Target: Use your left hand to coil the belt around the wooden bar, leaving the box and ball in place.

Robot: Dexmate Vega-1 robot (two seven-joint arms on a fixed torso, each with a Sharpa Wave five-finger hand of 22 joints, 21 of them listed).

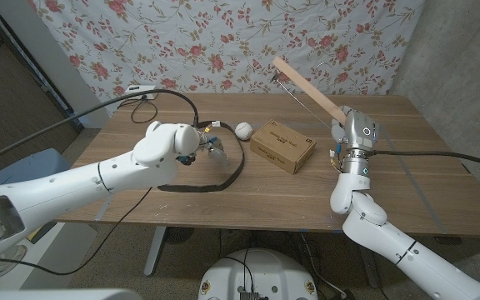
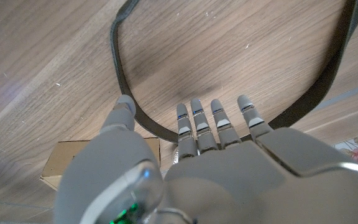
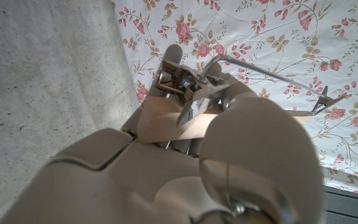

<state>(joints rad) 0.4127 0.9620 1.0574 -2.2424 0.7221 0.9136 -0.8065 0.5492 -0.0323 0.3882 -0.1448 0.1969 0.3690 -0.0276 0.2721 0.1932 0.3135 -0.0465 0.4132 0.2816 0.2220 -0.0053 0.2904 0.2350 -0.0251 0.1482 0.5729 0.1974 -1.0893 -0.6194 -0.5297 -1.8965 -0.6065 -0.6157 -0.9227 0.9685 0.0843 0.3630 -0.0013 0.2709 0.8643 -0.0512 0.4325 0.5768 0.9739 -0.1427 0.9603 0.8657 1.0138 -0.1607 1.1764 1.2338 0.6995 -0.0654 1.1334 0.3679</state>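
Black belt (image 1: 233,163) lies in a loop on the table, just under and around the left hand (image 1: 192,143), whose fingers (image 2: 218,124) are straight, a little apart and hold nothing. The right hand (image 1: 346,127) grips the wooden bar (image 1: 309,87) up high. I think the left hand should pinch one belt end and lift slowly, away from the box (image 1: 282,147) and ball (image 1: 243,129) beside it. The box's writing is too small to read.
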